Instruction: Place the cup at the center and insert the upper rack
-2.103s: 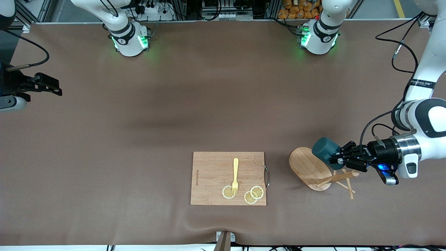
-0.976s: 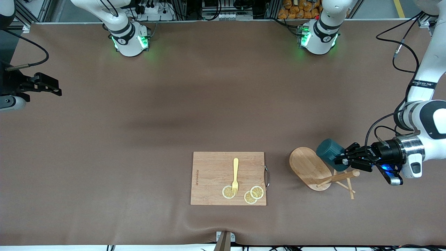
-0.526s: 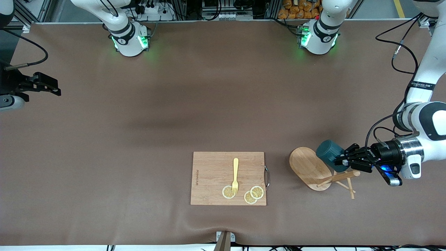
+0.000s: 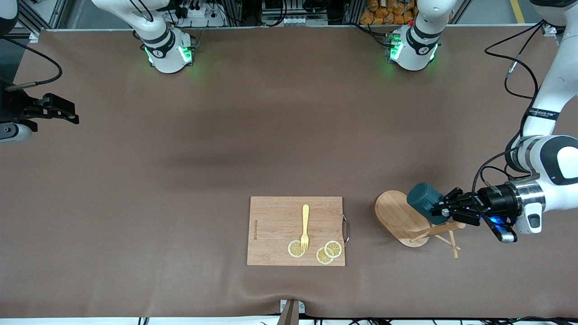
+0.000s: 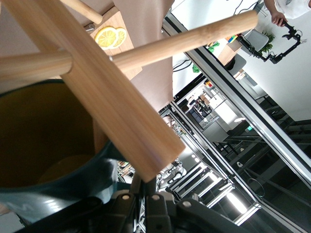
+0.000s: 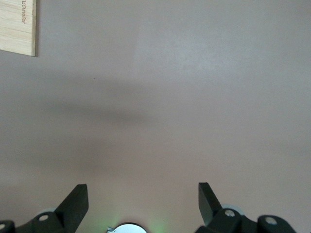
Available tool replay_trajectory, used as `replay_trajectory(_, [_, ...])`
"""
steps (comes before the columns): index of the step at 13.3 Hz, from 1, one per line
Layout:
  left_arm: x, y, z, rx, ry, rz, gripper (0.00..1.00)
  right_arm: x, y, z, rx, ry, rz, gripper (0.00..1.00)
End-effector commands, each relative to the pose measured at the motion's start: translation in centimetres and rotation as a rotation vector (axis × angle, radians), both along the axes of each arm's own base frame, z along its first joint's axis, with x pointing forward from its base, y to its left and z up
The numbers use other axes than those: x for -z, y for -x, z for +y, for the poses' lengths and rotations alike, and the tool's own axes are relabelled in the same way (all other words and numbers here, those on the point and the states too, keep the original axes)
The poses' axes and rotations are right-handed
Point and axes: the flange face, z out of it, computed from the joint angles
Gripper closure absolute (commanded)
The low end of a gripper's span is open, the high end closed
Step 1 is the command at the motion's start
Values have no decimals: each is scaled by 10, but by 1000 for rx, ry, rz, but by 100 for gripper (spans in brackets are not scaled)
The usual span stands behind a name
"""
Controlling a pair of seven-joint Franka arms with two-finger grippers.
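Observation:
The dark teal cup [image 4: 424,202] lies tilted on its side, its mouth turned toward my left gripper [image 4: 445,211], which is shut on it at the rim or handle. Cup and gripper are over the upper rack [image 4: 402,218], a light wooden mug tree standing upright at the left arm's end of the table, with the pegs sticking out sideways. In the left wrist view the post [image 5: 107,97] crosses the tan-yellow mouth of the cup [image 5: 43,160], just past my left gripper [image 5: 144,187]. My right gripper [image 4: 67,113] waits open at the table's other end, nothing between its fingertips [image 6: 77,199].
A wooden cutting board [image 4: 295,216] lies near the front edge mid-table, carrying a yellow fork [image 4: 305,225] and lemon slices [image 4: 327,252]. A corner of the cutting board [image 6: 17,26] shows in the right wrist view. Cables hang by the left arm [image 4: 519,67].
My left gripper has shifted the cup slightly, so it now lies a little more over the rack's base and post. The right arm has stayed still.

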Motion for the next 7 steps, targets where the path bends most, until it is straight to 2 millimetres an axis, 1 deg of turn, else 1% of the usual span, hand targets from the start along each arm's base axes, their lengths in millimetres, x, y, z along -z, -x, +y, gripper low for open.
replay_trajectory(1, [-2,-9,4,-8,40,-28,100,-7,2,2,4,15,-11,0])
replay_trajectory(5, [-4,-13,-7,-1,35,-35,100,-7,2,2,3,14,-13,0])
replay_trajectory(7, [-1,-14,-3,-11,33,-30,100,-8,2,3,2,14,-16,0])
